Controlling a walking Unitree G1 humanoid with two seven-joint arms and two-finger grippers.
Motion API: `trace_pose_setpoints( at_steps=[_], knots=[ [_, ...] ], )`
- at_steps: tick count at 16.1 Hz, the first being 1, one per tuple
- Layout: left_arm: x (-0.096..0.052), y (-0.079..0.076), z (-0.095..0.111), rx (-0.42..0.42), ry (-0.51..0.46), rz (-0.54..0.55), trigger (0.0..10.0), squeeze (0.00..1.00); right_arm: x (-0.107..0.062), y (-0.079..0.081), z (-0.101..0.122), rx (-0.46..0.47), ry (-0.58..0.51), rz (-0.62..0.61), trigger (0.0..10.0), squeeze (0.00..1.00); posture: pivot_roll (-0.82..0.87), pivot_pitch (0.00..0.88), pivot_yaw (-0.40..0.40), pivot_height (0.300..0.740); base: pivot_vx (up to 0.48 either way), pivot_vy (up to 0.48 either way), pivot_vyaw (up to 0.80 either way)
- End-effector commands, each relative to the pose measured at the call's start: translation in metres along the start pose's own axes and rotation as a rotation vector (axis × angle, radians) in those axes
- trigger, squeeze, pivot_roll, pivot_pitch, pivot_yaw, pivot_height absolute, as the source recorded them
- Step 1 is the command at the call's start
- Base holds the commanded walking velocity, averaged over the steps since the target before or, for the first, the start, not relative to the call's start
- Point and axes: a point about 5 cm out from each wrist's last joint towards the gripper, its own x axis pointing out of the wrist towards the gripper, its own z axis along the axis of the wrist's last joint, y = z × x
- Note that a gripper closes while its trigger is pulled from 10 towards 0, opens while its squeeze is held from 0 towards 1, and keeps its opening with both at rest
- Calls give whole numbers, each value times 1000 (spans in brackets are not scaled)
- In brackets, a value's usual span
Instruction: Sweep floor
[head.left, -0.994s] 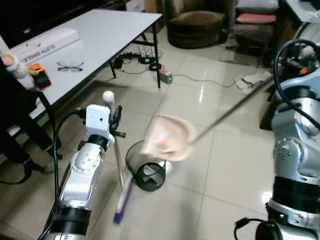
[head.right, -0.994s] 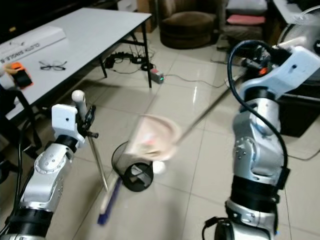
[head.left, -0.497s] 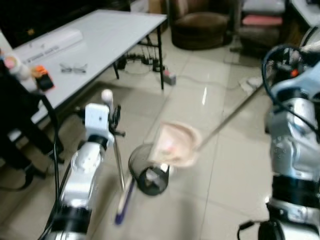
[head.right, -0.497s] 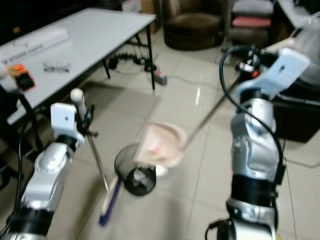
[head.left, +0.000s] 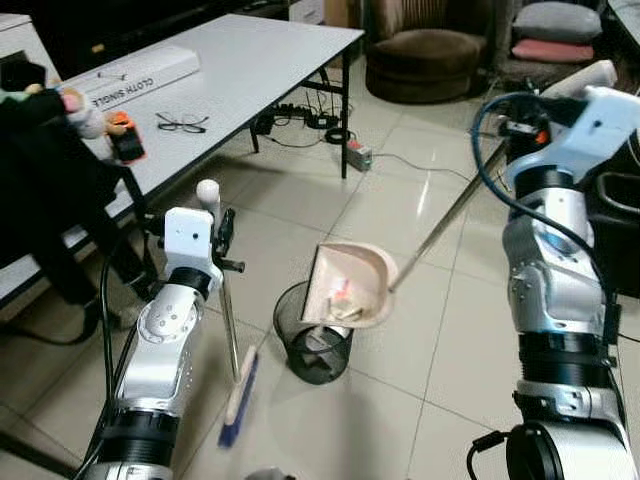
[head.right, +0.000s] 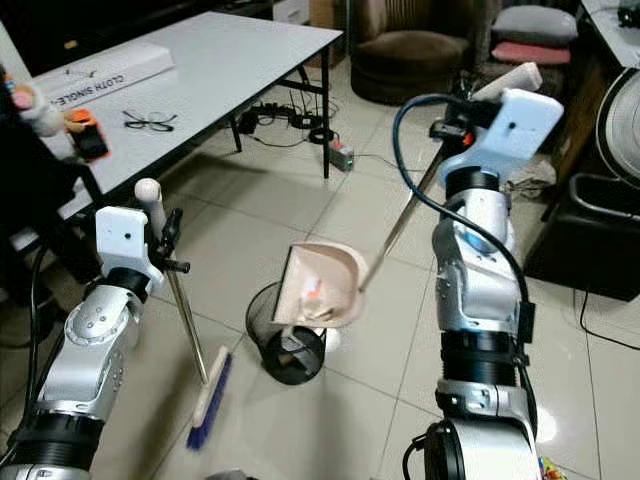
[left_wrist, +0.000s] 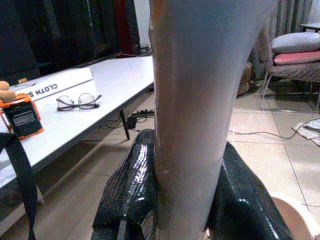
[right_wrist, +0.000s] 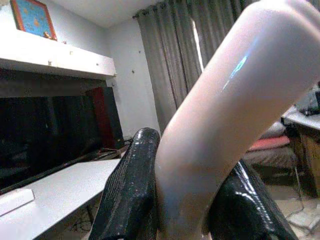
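My left gripper (head.left: 222, 242) is shut on the thin metal handle of a broom (head.left: 229, 322), whose blue-bristled head (head.left: 238, 402) rests on the tiled floor. In the left wrist view the black fingers (left_wrist: 131, 192) clamp the handle (left_wrist: 192, 115). My right gripper (head.right: 456, 116) is shut on the top of a long dustpan handle (right_wrist: 210, 150). The beige dustpan (head.left: 350, 285) hangs tipped steeply over a black mesh waste bin (head.left: 315, 347), with bits of litter lying in it.
A white table (head.left: 250, 60) with glasses (head.left: 180, 123) and a long box stands at the left, and a person in dark clothes (head.left: 50, 170) is beside an orange device there. Cables and a power strip (head.left: 358, 155) lie beyond; a brown armchair (head.left: 430, 60) is behind. A black box (head.right: 600, 225) sits at the right.
The camera has shifted and the blur has cleared. The dustpan has tipped steeper over the bin. The broom stays upright in my left gripper.
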Motion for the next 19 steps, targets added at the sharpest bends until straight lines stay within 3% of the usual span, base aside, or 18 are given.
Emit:
trace_pose_setpoints(
  at_steps=[1,3,5,8,14,17,19],
  knots=[
    [2,2,5,20,-24,3,10000,0,9,14,15,-11,-119,60,10000,0,-100,0,55,740,0,0,0],
    [3,2,4,22,-23,3,10000,0,10,24,10,-26,-139,125,10000,0,-94,0,52,740,0,0,0],
    [3,2,4,28,-22,3,10000,0,5,51,1,-107,-181,317,10000,0,-91,0,48,740,0,0,0],
    [3,0,3,32,-21,1,10000,0,-6,73,-6,-185,-228,476,10000,0,-93,0,46,740,0,0,0],
    [3,-3,2,36,-24,-5,10000,0,-29,94,-12,-138,-337,585,10000,0,-91,0,44,740,0,0,0],
    [3,-3,3,39,-28,-7,10000,0,-49,116,-21,-197,-349,775,10000,0,-84,0,35,740,0,0,0],
    [4,-1,5,41,-36,4,10000,0,-54,119,-26,-246,-353,814,10000,0,-81,0,28,740,0,0,0]
  ],
)
